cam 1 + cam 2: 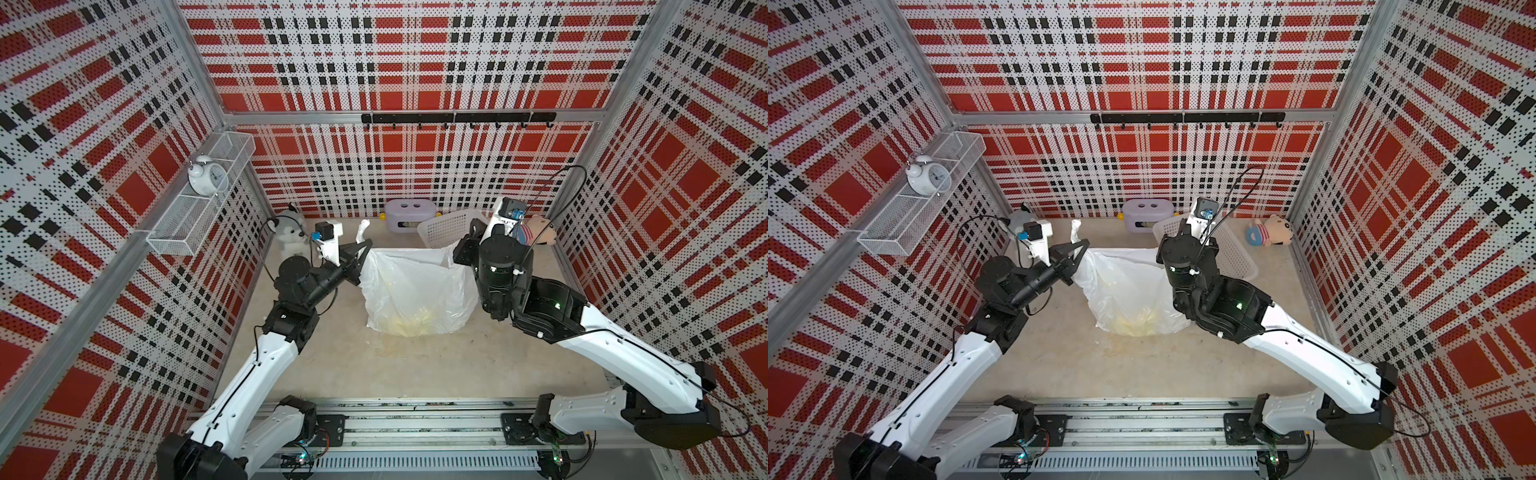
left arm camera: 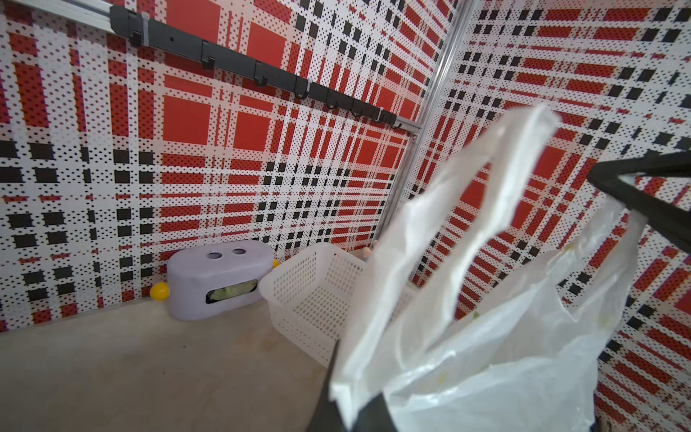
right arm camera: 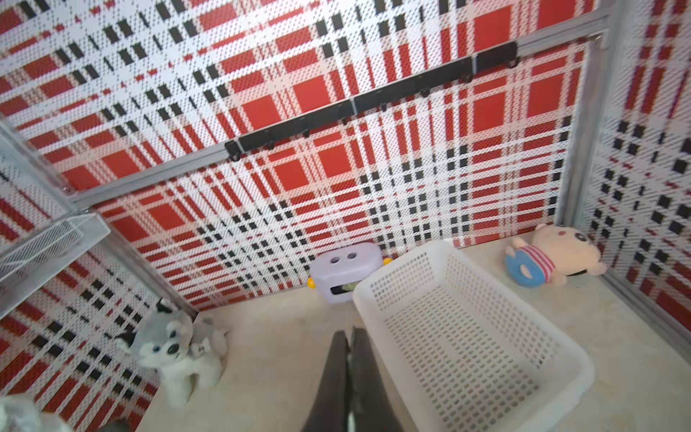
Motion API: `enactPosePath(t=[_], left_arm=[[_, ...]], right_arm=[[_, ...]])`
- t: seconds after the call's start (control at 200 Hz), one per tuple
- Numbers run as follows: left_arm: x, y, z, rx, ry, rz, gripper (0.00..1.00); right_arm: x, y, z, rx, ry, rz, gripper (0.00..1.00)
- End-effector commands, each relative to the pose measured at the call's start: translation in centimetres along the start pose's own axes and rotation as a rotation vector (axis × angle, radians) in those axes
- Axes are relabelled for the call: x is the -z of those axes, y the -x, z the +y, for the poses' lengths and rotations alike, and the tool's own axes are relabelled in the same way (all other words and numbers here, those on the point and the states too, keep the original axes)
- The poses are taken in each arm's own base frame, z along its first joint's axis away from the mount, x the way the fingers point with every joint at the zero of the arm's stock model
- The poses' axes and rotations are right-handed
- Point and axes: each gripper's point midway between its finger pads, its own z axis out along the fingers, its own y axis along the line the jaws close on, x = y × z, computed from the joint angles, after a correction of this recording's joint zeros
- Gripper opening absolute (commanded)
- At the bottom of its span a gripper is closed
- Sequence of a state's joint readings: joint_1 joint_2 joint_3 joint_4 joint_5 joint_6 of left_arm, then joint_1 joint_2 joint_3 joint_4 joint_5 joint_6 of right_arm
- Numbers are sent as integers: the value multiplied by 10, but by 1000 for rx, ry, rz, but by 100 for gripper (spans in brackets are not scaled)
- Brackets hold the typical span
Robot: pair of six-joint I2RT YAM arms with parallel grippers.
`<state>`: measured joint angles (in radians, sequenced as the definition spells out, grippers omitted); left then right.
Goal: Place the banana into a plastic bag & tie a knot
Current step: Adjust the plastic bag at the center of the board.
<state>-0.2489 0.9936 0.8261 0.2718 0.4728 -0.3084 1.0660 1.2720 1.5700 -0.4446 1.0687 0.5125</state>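
Note:
The plastic bag (image 1: 415,286) hangs white and crinkly between my grippers, over the middle of the floor, with its mouth pulled wide. Through its lower part the banana (image 1: 415,323) (image 1: 1136,326) shows as a dim yellow patch. My left gripper (image 1: 368,245) (image 2: 351,407) is shut on the bag's left loop handle (image 2: 430,243), which sticks up past the fingers. My right gripper (image 1: 458,254) (image 3: 349,348) is shut at the bag's right top corner, with a sliver of white film between its closed fingers. The two handles are held apart, and no knot is in view.
Behind the bag stands a white lattice basket (image 1: 449,226) (image 3: 467,336), close to my right gripper. A lilac box (image 1: 409,214) sits at the back wall. There is a husky plush (image 1: 289,232) at the back left and a bear plush (image 1: 538,235) at the back right. A wire shelf with a clock (image 1: 208,176) hangs on the left wall.

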Motion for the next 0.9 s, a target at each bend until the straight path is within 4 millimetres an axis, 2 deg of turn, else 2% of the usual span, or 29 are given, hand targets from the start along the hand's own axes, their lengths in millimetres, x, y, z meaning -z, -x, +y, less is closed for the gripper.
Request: enactPosePath(t=[0.0,0.085,0.145,0.2,0.271,0.376,0.436,0.506,0.566,0.646,0.671,0.721,0.787,0.897], left_arm=[[12,27,-3,-21,-88,-47,0],[9,29,2,28,-152,-60,0],[2,20,3,44,-182,-39,0],[-3,8,6,58,-175,-20,0],[-7,-10,11,77,-117,-4,0],[-11,-41,22,94,14,51,0],[-13,-56,15,113,18,91,0],[-13,-63,10,90,17,109,0],[-13,-64,5,89,3,114,0],[-12,-63,-1,88,-23,113,0],[-12,-62,-3,87,-32,112,0],[-10,-60,-8,85,-53,107,0],[-7,-58,-14,90,-79,106,0],[-3,-55,-23,88,-116,96,0]], right_arm=[[17,29,-20,3,-134,-107,0],[23,30,-14,27,-152,-126,0],[23,21,-8,45,-144,-116,0],[21,4,-6,60,-131,-90,0],[18,-25,-9,75,-104,-32,0],[17,-68,0,133,32,64,0],[20,-81,10,190,146,87,0],[26,-80,20,209,261,91,0],[32,-76,28,239,343,85,28],[41,-68,37,279,434,75,27],[44,-65,39,287,463,70,33],[47,-59,39,300,500,58,52],[50,-50,40,317,573,50,63],[50,-32,32,325,700,42,89]])
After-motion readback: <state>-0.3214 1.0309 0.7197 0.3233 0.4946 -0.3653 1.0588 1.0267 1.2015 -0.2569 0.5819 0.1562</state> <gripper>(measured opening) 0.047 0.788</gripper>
